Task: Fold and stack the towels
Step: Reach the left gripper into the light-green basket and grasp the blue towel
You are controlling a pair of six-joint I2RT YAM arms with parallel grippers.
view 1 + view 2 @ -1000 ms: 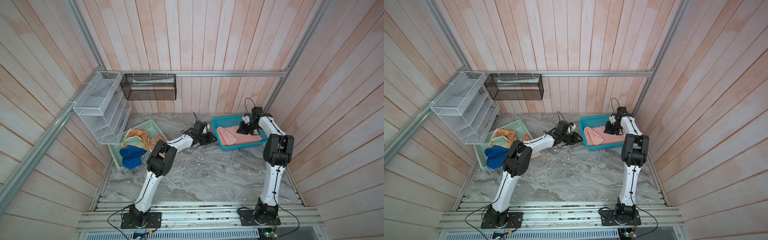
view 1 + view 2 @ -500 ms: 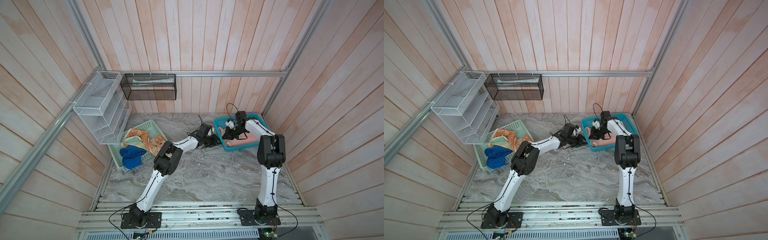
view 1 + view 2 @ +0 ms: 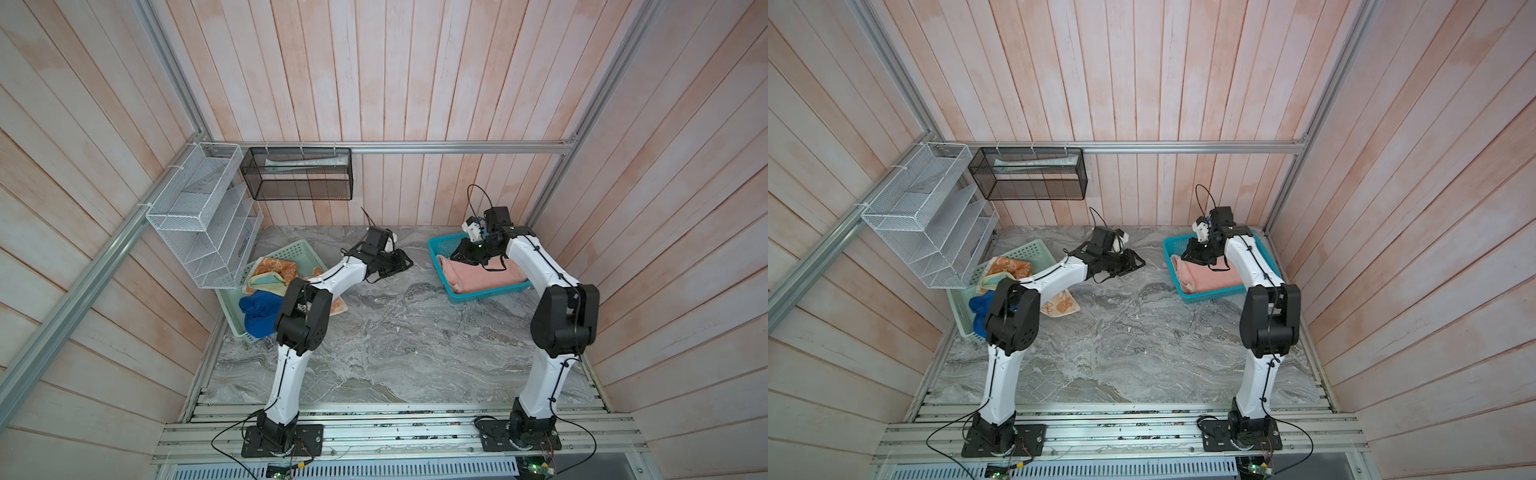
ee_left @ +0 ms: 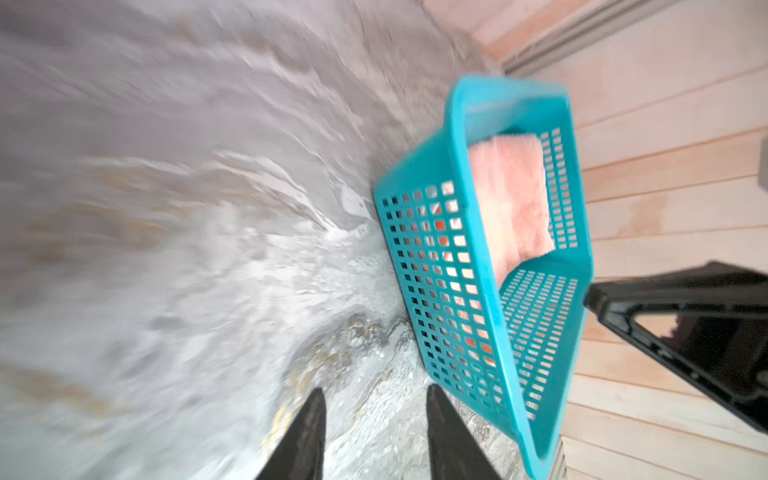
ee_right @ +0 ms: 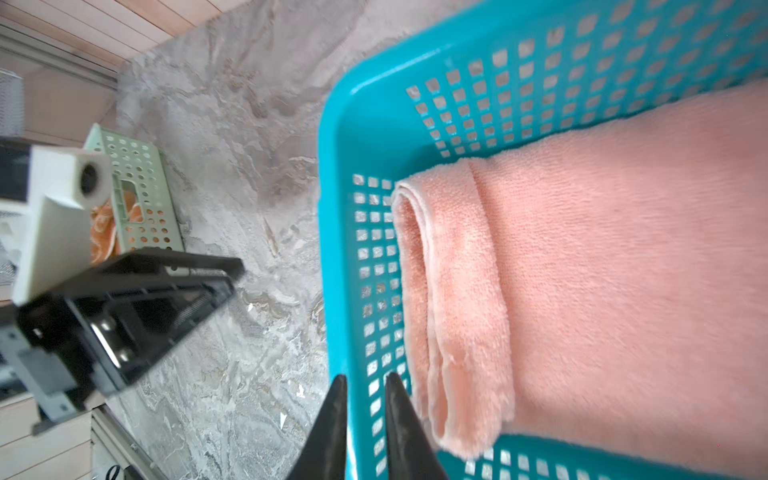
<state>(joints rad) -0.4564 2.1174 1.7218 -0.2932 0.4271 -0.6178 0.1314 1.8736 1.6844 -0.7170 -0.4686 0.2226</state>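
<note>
A folded salmon-pink towel [image 3: 482,276] [image 3: 1208,278] [image 5: 602,270] lies in the teal basket [image 3: 486,297] [image 5: 336,208] at the back right. My right gripper [image 3: 453,257] [image 5: 365,376] hovers above that basket's left part, jaws narrowly open. My left gripper [image 3: 409,262] [image 4: 374,390] hovers open and empty over the marble, left of the basket [image 4: 436,270]. The blue towel [image 3: 259,309], the orange-and-cream towel [image 3: 276,266] and the pale yellow towel [image 3: 266,282] sit crumpled in the mint basket [image 3: 291,251].
A corner of the orange-and-cream towel [image 3: 1061,305] hangs out of the mint basket [image 3: 1025,251] onto the marble floor [image 3: 395,332]. A white wire rack [image 3: 199,216] and a black mesh basket [image 3: 297,174] hang on the walls at the back left.
My left gripper has drawn back to the left, away from the teal basket, and its jaws have widened. My right gripper has shifted along the basket's left side and its jaws have parted a little.
</note>
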